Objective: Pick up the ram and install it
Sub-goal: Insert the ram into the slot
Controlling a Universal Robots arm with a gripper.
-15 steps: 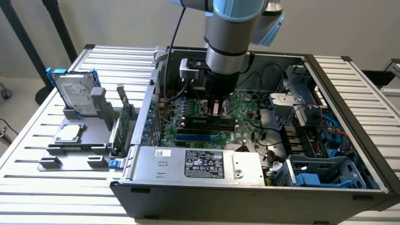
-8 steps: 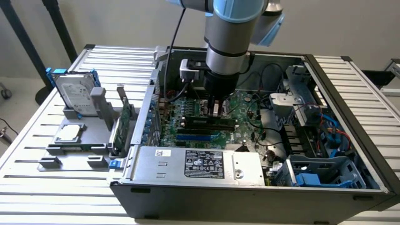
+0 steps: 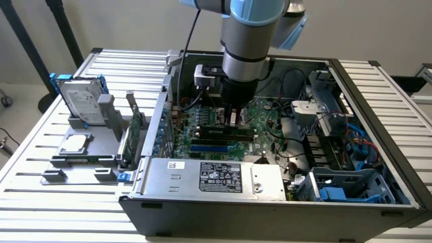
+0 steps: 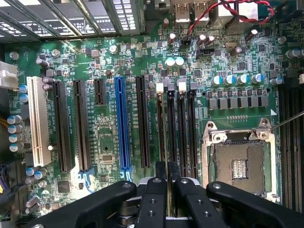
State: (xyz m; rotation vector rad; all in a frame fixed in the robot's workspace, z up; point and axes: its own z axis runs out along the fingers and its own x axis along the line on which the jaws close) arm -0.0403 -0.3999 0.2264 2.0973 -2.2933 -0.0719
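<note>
Ram going into its slot, install step in hand

At the exterior view's left the tray (image 3: 50, 162) and the card (image 3: 135, 132) stand outside the case; mid-case the gripper (image 3: 233, 120) is down over the board (image 3: 202, 114), jaws narrow and seemingly pinched on the top edge of the ram (image 3: 223, 134), which lies along the black slots (image 4: 187, 128) just beside the blue one. Whether it is fully seated I cannot tell. By my judgement, seating calls for a straight, even press with the stick square to the slot until the end clips latch
</note>
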